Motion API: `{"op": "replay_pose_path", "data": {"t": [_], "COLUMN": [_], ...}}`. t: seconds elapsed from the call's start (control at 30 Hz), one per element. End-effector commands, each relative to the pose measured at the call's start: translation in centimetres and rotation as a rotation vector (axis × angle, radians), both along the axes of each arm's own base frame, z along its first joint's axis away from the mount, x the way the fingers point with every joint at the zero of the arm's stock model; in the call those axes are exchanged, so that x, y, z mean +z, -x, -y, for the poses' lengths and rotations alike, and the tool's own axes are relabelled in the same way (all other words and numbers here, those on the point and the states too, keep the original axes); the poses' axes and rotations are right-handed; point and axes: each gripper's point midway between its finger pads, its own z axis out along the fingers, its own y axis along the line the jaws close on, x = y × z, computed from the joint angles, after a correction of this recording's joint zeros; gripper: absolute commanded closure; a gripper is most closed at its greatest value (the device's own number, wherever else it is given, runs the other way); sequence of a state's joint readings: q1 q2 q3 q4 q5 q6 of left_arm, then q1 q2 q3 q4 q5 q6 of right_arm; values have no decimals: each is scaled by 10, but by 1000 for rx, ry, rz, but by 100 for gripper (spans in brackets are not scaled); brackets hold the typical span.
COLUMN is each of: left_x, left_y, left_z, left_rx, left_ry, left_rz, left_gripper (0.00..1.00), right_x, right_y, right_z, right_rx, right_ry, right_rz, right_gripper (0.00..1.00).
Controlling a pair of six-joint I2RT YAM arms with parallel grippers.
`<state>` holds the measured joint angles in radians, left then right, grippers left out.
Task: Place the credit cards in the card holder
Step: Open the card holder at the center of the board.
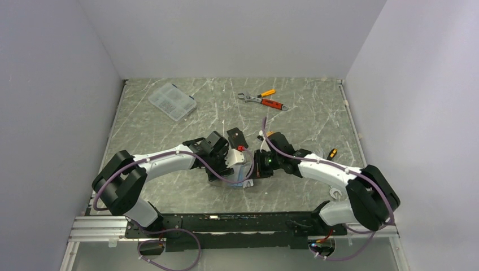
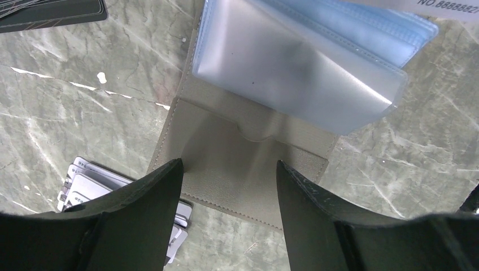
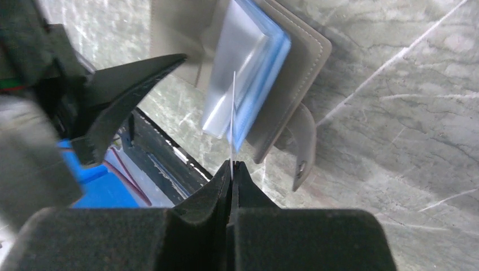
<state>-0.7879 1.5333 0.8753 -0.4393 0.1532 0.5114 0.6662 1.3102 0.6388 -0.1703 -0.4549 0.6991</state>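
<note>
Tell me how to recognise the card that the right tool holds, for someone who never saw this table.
Find the open grey wallet in the middle of the table. Just at its clear sleeves, the right tool pinches one thin card, seen edge-on. The black card and the silvery stack lie flat beside the wallet; only this one is held.
</note>
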Motion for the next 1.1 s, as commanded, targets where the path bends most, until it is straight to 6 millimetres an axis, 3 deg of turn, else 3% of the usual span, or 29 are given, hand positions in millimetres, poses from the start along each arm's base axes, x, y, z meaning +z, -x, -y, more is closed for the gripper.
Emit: {"op": "replay_pose_path", "data": {"t": [0.0, 0.63, 0.8, 1.07], "left_x": [19, 13, 13, 28], "left_y": [-3, 0, 1, 2], "left_z": [8, 2, 1, 3], "left_rx": [-7, -11, -15, -46], "left_ry": [45, 33, 36, 70], "left_rz": [25, 34, 34, 41], "left_gripper": [33, 36, 37, 39], "right_x": [-6, -43, -39, -10], "right_y": [2, 18, 13, 2], "right_z": [-8, -5, -10, -27], "right_rx": [42, 72, 82, 122], "right_ry": [-11, 27, 15, -53], "right_rz": [-8, -128, -122, -43], "right_gripper": [100, 100, 100, 100]}}
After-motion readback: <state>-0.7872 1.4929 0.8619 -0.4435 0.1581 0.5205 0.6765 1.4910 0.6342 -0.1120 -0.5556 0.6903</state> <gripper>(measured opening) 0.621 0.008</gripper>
